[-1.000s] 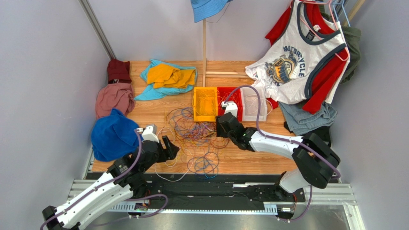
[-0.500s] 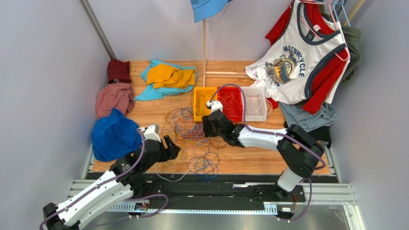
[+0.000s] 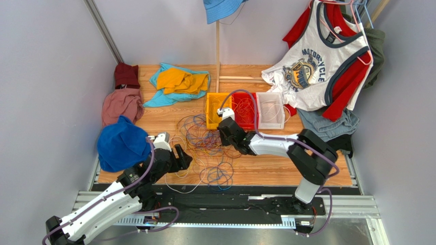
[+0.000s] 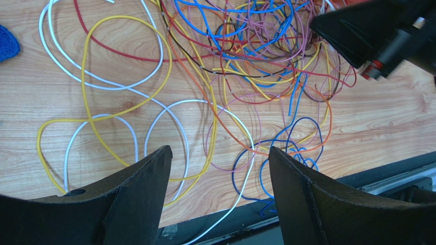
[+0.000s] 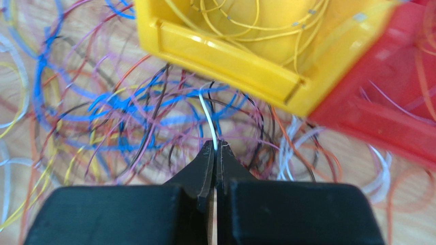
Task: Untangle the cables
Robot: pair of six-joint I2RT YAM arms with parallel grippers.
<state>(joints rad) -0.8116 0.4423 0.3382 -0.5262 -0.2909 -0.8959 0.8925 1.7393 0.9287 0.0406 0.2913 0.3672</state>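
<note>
The cables [image 3: 207, 140] lie in a tangled heap of white, yellow, orange, purple, blue and red loops on the wooden table [image 3: 266, 166]. The tangle [image 4: 256, 56] fills the top of the left wrist view. My right gripper [image 5: 215, 146] is shut on a thin white cable [image 5: 207, 117] that rises from its tips, just in front of the yellow bin [image 5: 240, 66]. My left gripper [image 4: 220, 155] hangs open above loose white and yellow loops [image 4: 117, 117] near the table's front edge, holding nothing. From above, the right gripper [image 3: 223, 131] sits at the heap's right side.
A yellow bin [image 3: 218, 110], a red bin [image 3: 245, 113] and a clear bin [image 3: 271, 116] stand in a row behind the heap, each with some cables inside. Clothes lie at the left [image 3: 122, 145] and back [image 3: 176, 81]. A shirt [image 3: 317, 66] hangs at right.
My right arm swung left from the red bin to the heap's right side and its jaws closed on a white cable. The left arm stayed put.
</note>
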